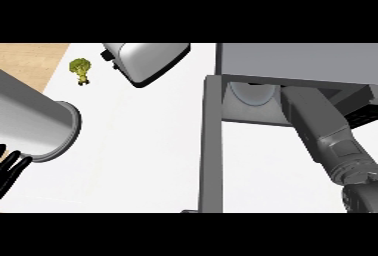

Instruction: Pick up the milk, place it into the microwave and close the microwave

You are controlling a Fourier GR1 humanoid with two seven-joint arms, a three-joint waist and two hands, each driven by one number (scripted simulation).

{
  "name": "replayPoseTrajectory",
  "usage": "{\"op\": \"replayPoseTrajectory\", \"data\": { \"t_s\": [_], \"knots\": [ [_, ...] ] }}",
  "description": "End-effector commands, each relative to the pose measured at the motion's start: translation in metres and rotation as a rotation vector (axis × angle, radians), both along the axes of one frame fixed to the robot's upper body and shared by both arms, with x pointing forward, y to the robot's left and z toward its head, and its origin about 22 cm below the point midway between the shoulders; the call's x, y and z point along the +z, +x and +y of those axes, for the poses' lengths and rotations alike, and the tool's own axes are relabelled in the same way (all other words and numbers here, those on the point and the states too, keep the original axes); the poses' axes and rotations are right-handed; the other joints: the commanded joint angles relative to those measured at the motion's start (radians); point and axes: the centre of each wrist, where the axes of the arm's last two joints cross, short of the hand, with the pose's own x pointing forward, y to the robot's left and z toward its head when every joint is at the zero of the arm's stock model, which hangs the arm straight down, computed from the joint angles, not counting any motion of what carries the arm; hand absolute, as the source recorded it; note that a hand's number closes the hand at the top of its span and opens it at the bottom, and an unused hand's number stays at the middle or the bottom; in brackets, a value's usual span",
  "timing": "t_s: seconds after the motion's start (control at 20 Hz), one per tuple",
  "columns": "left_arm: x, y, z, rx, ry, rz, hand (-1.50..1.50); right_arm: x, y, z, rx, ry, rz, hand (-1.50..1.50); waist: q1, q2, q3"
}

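Observation:
The microwave (295,60) stands at the right with its door (211,150) swung open toward me. Its round glass plate (249,95) shows inside the cavity. My right forearm (325,135) reaches up from the lower right into the opening. The right hand is hidden under the microwave's top. No milk shows anywhere in the head view. A large grey cylindrical object fills the left edge, and the left hand (11,167) appears below it as relaxed black fingers holding nothing.
A silver toaster (144,60) lies at the back centre of the white counter (133,165). A small green broccoli (80,70) sits at the back left, near the wooden strip beside the counter (26,57).

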Motion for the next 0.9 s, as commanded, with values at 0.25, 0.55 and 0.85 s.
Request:
{"op": "replayPoseTrajectory", "data": {
  "t_s": [0.25,0.55,0.85],
  "knots": [
    [-0.034,-0.005,-0.029,-0.197,0.012,0.084,-1.50,-0.038,-0.020,-0.004,0.242,0.257,0.016,-1.50,-0.069,-0.046,-0.013],
    [-0.037,0.012,-0.037,-0.236,0.078,0.073,-1.50,-0.092,-0.053,0.022,0.291,0.442,0.026,-1.50,-0.090,-0.054,-0.014],
    [-0.039,0.039,-0.056,-0.232,0.134,0.072,-1.50,-0.137,-0.094,0.015,0.339,0.471,0.076,-1.50,-0.119,-0.063,-0.015]
  ]
}}
